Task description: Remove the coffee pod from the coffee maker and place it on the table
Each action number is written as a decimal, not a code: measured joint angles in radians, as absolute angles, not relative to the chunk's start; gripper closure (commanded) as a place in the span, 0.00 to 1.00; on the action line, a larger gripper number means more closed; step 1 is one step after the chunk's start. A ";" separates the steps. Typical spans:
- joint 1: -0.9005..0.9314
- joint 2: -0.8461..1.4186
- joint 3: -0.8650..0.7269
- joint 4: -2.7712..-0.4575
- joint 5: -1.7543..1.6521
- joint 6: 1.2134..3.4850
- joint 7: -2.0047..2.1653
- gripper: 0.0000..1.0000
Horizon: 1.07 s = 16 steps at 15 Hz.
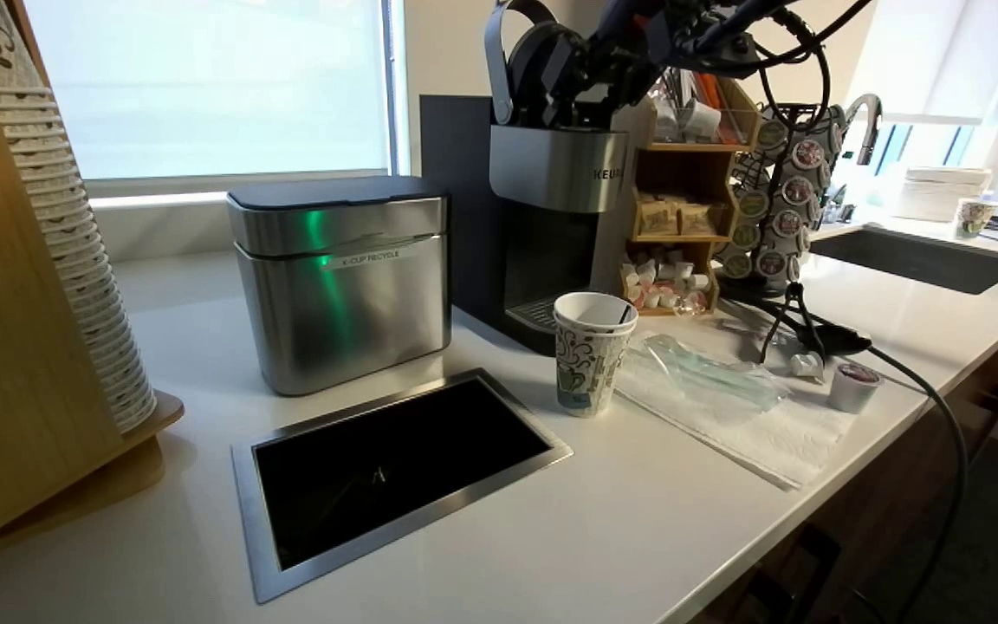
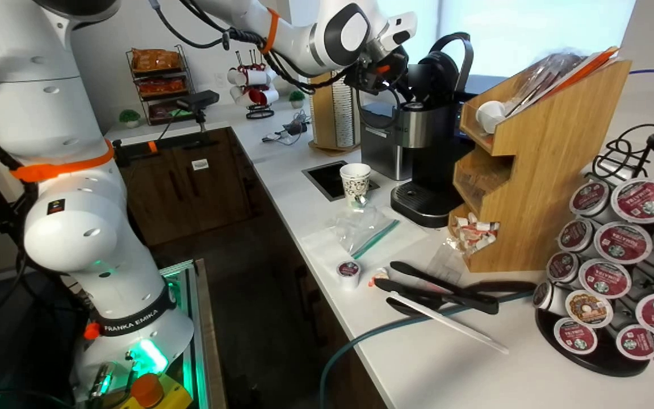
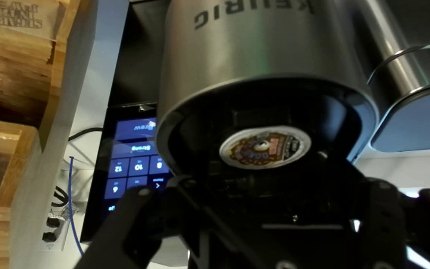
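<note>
The coffee maker [image 1: 555, 169] is tall and black with a grey band, and its lid handle is raised. It also shows in an exterior view [image 2: 418, 128] and in the wrist view [image 3: 259, 45]. The coffee pod [image 3: 265, 147], with a white rim and a brown donut label, sits in the open top in the wrist view. My gripper [image 1: 581, 106] is over the open top. In the wrist view my gripper [image 3: 279, 183] is open, its dark fingers spread wide with nothing between them. The pod is hidden in both exterior views. The table [image 1: 586, 520] is the white countertop.
Stacked paper cups [image 1: 587, 364] stand in front of the coffee maker. A metal recycle box [image 1: 352, 303] is beside it, and a wooden organizer [image 2: 565, 170] on its other side. Another pod [image 2: 348, 274], a plastic bag [image 2: 364, 227] and black utensils [image 2: 440, 289] lie on the counter.
</note>
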<state>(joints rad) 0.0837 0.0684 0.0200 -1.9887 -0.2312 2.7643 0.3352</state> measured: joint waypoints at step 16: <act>0.089 0.051 0.012 -1.976 -0.251 2.775 0.375 1.00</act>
